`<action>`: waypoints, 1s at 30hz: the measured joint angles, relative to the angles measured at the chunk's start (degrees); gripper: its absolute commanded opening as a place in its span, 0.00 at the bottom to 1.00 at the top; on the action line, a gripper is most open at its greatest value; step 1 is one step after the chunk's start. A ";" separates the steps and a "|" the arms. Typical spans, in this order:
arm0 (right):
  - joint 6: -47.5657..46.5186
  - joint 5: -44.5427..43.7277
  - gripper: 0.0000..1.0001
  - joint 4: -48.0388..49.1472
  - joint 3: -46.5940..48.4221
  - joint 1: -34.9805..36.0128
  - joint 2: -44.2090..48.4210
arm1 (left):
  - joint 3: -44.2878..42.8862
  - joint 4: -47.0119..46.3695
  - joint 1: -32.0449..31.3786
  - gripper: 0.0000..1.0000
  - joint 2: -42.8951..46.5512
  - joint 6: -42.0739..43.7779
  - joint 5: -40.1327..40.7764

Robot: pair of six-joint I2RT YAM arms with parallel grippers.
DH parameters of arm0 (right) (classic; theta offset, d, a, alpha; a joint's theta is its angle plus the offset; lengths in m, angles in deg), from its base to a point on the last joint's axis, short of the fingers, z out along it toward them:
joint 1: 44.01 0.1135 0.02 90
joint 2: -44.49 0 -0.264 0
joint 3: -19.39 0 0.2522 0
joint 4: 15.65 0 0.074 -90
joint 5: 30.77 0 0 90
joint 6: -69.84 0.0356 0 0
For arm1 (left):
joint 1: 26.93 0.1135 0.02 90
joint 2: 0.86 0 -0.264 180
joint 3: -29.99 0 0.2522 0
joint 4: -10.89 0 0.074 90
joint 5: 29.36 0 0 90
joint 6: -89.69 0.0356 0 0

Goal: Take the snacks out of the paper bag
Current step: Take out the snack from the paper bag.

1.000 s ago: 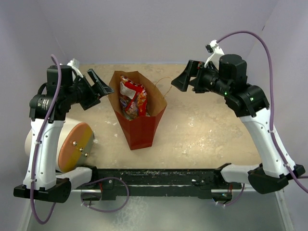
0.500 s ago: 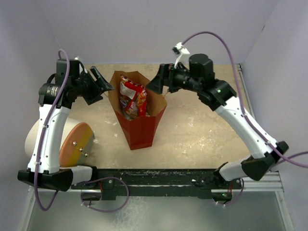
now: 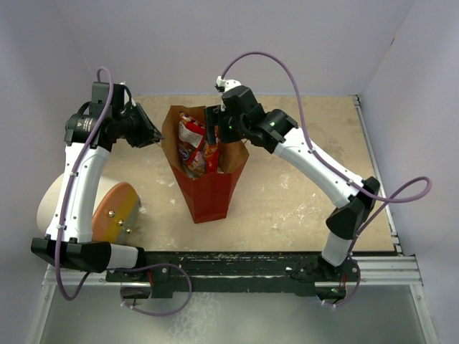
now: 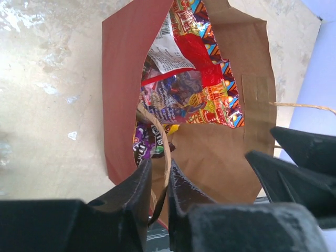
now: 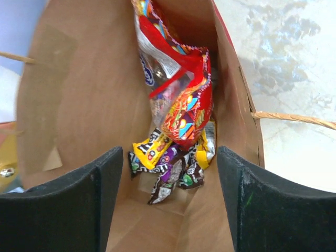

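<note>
**Over the bag mouth: right gripper spread, snacks all inside**

On the table (image 3: 308, 186), your paper bag (image 3: 208, 190) stands upright with its mouth open. Every snack you can see is inside it. A large red cookie bag (image 5: 186, 113) leans against one wall. A heap of small packets (image 5: 168, 170) in yellow, purple and silver lies at the bottom. Your right gripper (image 5: 169, 157) hangs in the bag's mouth above the packets, with its fingers spread wide and holding nothing. Your left gripper (image 4: 159, 168) sits at the bag's left rim with its fingers close together. A string handle (image 4: 164, 142) runs between them, but you can't tell whether it's pinched.
</note>
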 measured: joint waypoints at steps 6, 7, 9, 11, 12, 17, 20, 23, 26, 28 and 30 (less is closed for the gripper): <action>2.38 -2.05 0.48 -1.29 0.24 0.17 -5.25 | 0.83 -0.70 0.00 0.04 0.94 3.13 0.31; 2.54 -2.05 0.50 -1.31 0.44 0.17 -6.08 | 1.40 -0.92 0.00 0.03 1.40 3.19 0.26; 3.34 -2.25 0.53 -1.99 1.95 0.17 -8.28 | 2.49 -1.40 0.00 0.01 2.34 3.48 -0.15; 4.24 -2.86 0.56 -2.62 4.04 0.20 -10.69 | 2.86 -1.44 0.00 0.00 2.67 3.58 -0.76; 4.66 -3.30 0.57 -2.67 4.68 0.20 -11.54 | 2.86 -1.51 0.00 0.00 2.69 3.72 -1.07; 6.08 -3.61 0.55 -2.75 5.05 0.17 -13.62 | 2.86 -1.68 0.00 0.00 2.69 4.52 -2.19; 6.69 -3.69 0.53 -2.73 5.25 0.20 -14.56 | 2.86 -1.68 0.00 0.00 2.69 4.94 -2.54; 6.99 -4.20 0.53 -2.62 5.40 0.20 -15.30 | 2.86 -1.66 0.00 0.00 2.67 5.51 -2.91; 6.99 -5.31 0.53 -2.58 5.57 0.20 -15.91 | 2.86 -1.66 0.00 0.00 2.67 5.77 -3.45; 6.97 -5.75 0.54 -2.67 6.40 0.20 -16.63 | 2.86 -1.68 0.00 0.00 2.67 5.97 -3.72; 6.95 -6.38 0.54 -2.67 7.69 0.20 -17.70 | 2.86 -1.68 0.00 0.00 2.69 5.97 -3.85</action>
